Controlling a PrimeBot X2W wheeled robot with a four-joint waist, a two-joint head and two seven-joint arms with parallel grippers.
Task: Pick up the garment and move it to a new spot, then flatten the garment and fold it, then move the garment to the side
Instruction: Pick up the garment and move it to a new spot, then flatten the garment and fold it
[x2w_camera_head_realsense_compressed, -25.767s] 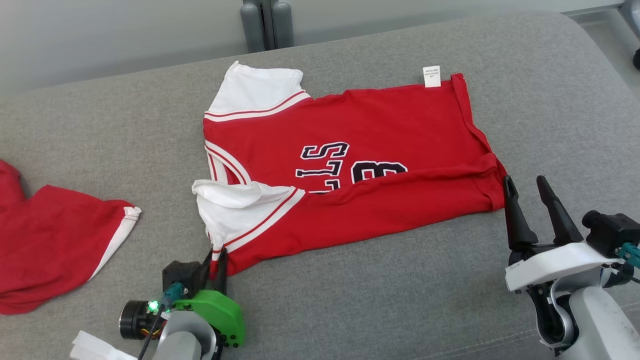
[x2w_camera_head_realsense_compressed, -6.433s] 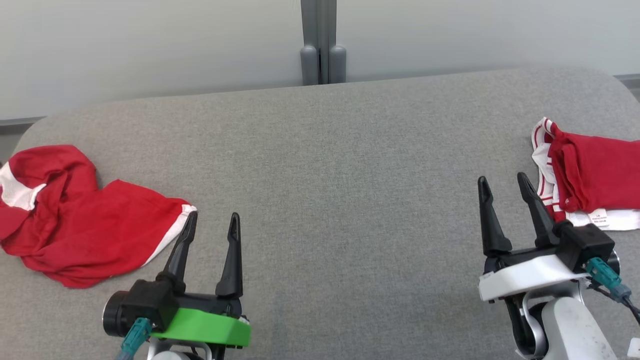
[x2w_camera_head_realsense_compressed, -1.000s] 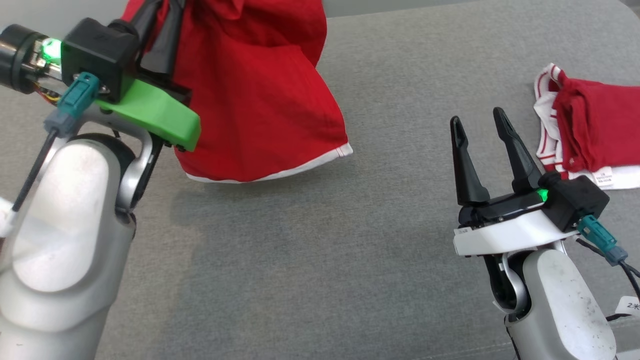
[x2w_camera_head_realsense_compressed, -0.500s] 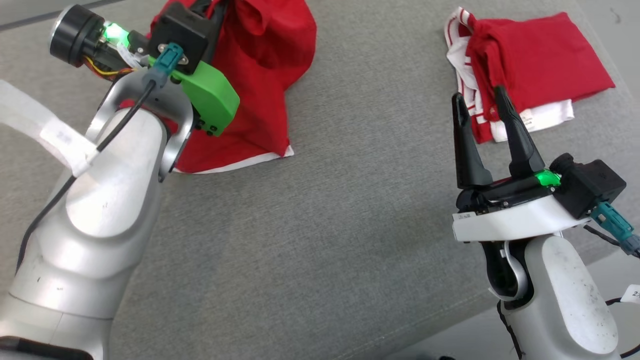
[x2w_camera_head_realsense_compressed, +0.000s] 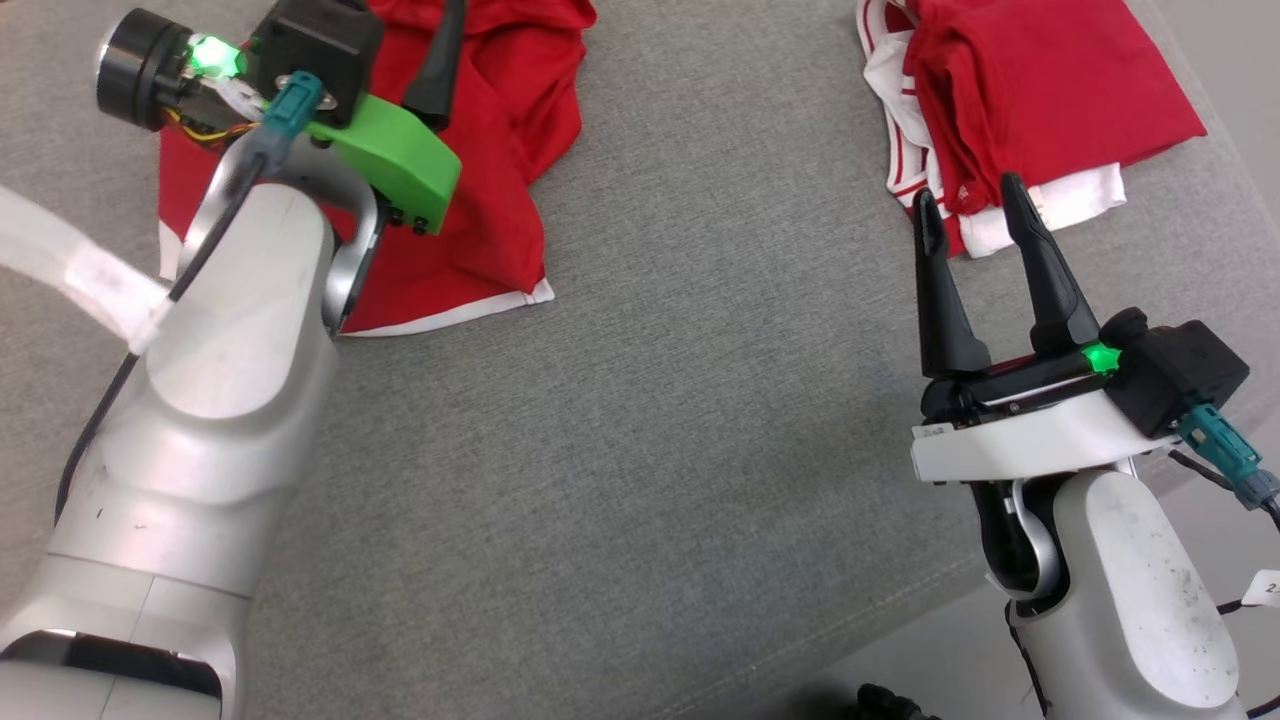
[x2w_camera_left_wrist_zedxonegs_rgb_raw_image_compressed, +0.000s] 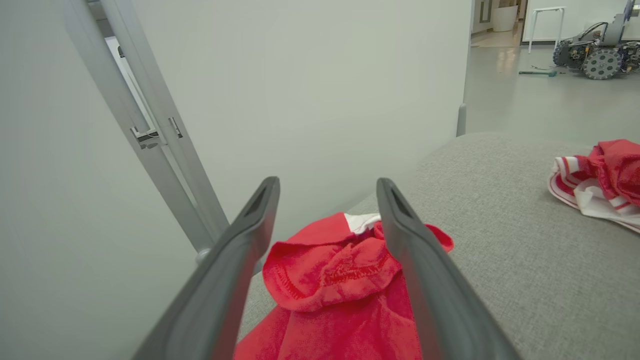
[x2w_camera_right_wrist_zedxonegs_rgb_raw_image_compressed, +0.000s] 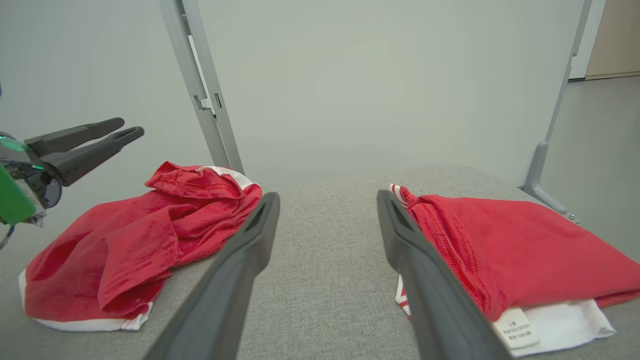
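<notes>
1. Two red garments with white trim on a grey fabric-covered bench (x2w_camera_head_realsense_compressed: 700, 400), well apart from each other.
2. Crumpled garment (x2w_camera_head_realsense_compressed: 500, 200): a loose heap toward the bench's left side, white hem edge facing the robot, partly hidden behind the left forearm in the head view.
3. Left end effector (x2w_camera_left_wrist_zedxonegs_rgb_raw_image_compressed: 327, 182): released, fingers spread wide, raised above the heap, grasping nothing.
4. Right end effector (x2w_camera_head_realsense_compressed: 968, 195): likewise spread and empty, fingertips by the near edge of the folded garment (x2w_camera_head_realsense_compressed: 1050, 90); contact impossible to tell.
5. Folded garment: on the bench's right side, red layers over white, small label (x2w_camera_right_wrist_zedxonegs_rgb_raw_image_compressed: 515, 327) at the near corner.
</notes>
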